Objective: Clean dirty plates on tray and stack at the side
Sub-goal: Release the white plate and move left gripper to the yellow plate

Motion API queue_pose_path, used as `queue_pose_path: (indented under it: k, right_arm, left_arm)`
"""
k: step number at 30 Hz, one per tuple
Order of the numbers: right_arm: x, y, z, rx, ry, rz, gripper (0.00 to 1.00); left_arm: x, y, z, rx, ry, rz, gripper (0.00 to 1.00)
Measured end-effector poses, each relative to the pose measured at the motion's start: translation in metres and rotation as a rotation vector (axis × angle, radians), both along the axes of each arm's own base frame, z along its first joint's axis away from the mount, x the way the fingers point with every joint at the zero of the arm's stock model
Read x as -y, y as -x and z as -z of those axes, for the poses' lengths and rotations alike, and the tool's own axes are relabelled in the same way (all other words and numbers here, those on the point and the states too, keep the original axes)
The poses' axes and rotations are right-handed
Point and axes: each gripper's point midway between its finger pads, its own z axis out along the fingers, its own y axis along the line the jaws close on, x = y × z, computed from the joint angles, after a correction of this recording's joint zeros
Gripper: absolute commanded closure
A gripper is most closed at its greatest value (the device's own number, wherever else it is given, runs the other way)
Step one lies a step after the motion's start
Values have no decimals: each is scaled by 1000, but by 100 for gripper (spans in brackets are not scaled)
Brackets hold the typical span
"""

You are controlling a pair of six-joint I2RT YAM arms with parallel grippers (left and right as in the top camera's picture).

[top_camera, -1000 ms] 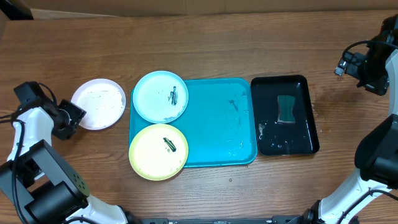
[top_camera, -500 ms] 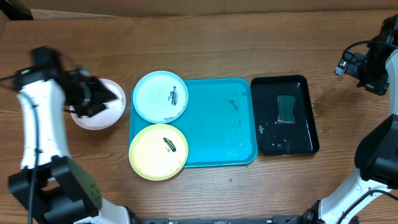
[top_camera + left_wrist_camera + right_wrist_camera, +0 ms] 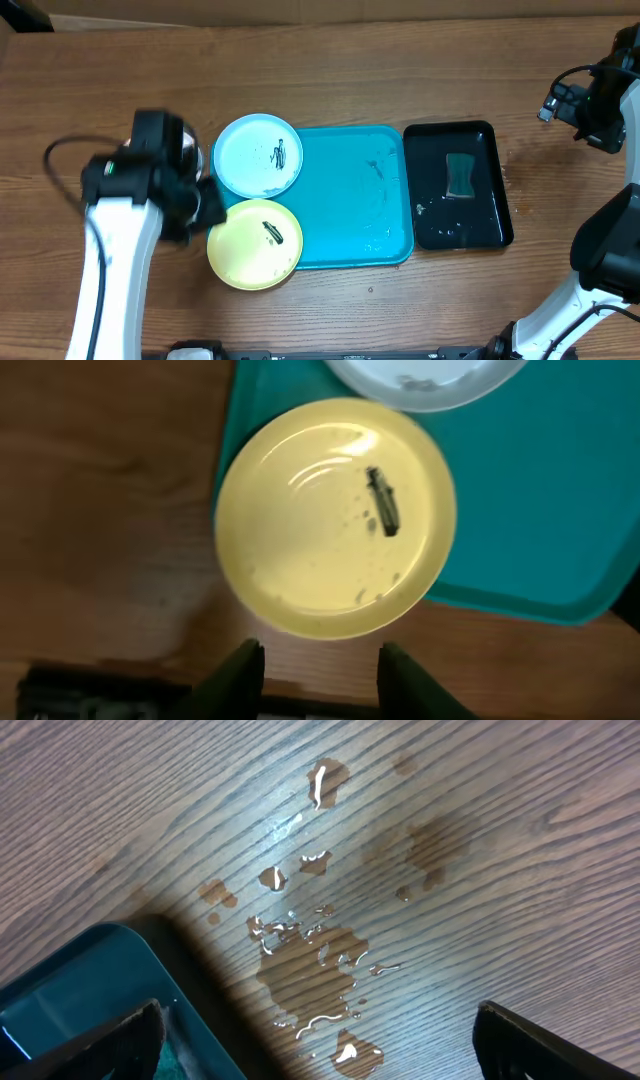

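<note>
At the near-left corner of the tray point(image 3: 350, 200): yellow-green plate point(image 3: 255, 245), round, lying flat, overhanging the tray's rim so that part of it sits over the wooden table point(image 3: 350, 80). One dark elongated smear right of centre, with small specks around it.

At the far-left corner of the tray: light blue plate point(image 3: 258, 155), also overhanging the rim, with dark scribbles right of centre. A thin strip of tray shows between the two plates in the left wrist view. The rest of the tray is bare, with wet streaks and a small dark mark toward its right end.

Left gripper point(image 3: 320, 680): fingers spread apart and holding nothing, hovering above the table just at the left edge of the yellow-green plate. The arm is blurred in the overhead view.

Black tray point(image 3: 490, 140): just right of the turquoise tray, holding a green sponge point(image 3: 460, 175) and some water.

Right gripper point(image 3: 330, 1050): fingers wide apart and empty, well away from the plates, over the table beyond the black tray's corner, above a scatter of water droplets point(image 3: 310, 960).
</note>
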Motion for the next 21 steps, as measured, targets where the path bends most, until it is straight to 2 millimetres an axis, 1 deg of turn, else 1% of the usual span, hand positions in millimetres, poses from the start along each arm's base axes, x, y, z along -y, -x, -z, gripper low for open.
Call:
queue_pose_path:
  k: [2,4,8,9,10,11,14,18,21]
  right_arm:
    - [0,0,0,0,0,0,0]
    - [0,0,0,0,0,-1,0]
    - [0,0,0,0,0,0,0]
    - [0,0,0,0,0,0,0]
    - [0,0,0,-1,0,0,0]
    - [0,0,0,0,0,0,0]
    - [0,0,0,0,0,0,0]
    - [0,0,0,0,0,0,0]
    - [0,0,0,0,0,0,0]
  left_arm:
    - [-8,23,-4,-14,-40,-65,58]
    - [-14,39,-8,-24,-64,-126,58]
    - [-19,61,-13,-39,-84,-223,54]
    - [-20,67,-12,-51,-87,-248,51]
    - [-20,72,-10,-68,-90,-269,45]
    - [-21,77,-8,-86,-93,-289,44]
    - [-21,88,4,-141,-96,-339,44]
    - [-17,97,29,-213,-84,-392,45]
    - [-12,101,51,-251,-61,-414,45]
